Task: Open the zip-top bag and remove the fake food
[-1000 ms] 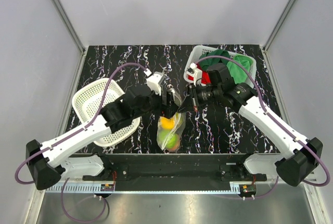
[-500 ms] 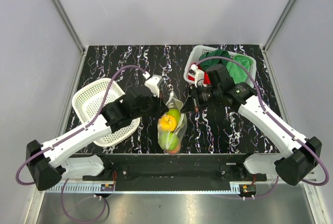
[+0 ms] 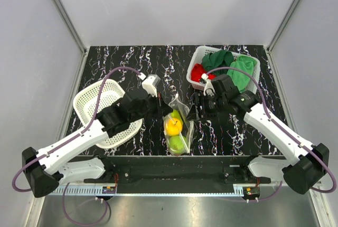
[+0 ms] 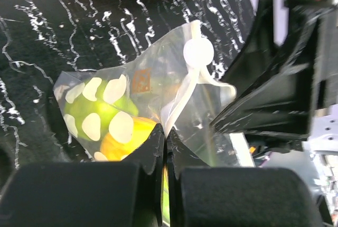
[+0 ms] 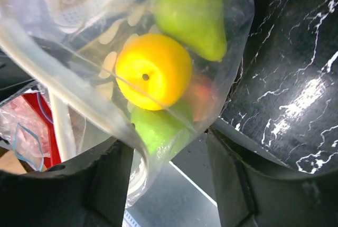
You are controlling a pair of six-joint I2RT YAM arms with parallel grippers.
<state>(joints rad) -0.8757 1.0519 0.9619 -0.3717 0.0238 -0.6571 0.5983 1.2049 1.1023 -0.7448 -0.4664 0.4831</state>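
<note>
The zip-top bag (image 3: 178, 124), clear with white dots, hangs at the table's front middle. My left gripper (image 3: 161, 105) is shut on the bag's upper edge, and the pinched film (image 4: 174, 92) rises straight out of the fingertips (image 4: 156, 141). Inside lies the fake food: a yellow fruit (image 5: 153, 71), two green ones (image 5: 193, 13) (image 5: 158, 126) and an orange-pink one (image 5: 203, 95). My right gripper (image 3: 194, 112) is open just right of the bag. In the right wrist view, the bag's upper edge (image 5: 158, 148) hangs loosely by its spread fingers (image 5: 237, 179).
A white perforated basket (image 3: 95, 103) sits under the left arm at the left. A second white basket (image 3: 196, 60) at the back right holds red and green cloths (image 3: 232, 66). The table's front edge runs just below the bag.
My left gripper has shut on the bag's top edge. My right gripper has let go, opened and drawn back slightly right. The bag now hangs from the left gripper alone.
</note>
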